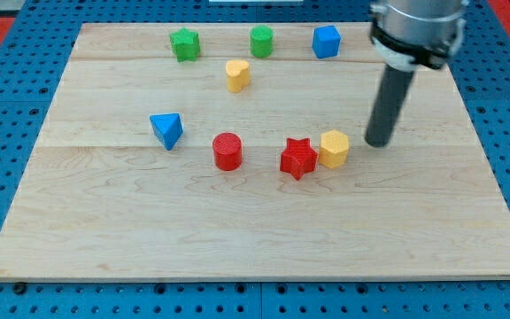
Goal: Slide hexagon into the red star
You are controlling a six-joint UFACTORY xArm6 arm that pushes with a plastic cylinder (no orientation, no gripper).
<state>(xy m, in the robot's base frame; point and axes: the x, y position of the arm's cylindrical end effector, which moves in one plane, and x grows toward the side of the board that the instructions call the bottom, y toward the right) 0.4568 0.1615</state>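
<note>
1 yellow hexagon [334, 148] touching red star [297, 158]; my tip [378, 142] right.

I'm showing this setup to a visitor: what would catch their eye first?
The thick dark rod at the view's right, my tip just right of the yellow hexagon. That hexagon already sits against the red star near the board's middle. A red cylinder stands apart to the star's left.

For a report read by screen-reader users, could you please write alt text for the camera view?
On a wooden board, a yellow hexagon sits against a red star, with my tip just to the hexagon's right, apart from it. Elsewhere: a red cylinder, blue triangle, yellow block, two green blocks, and a blue block.
</note>
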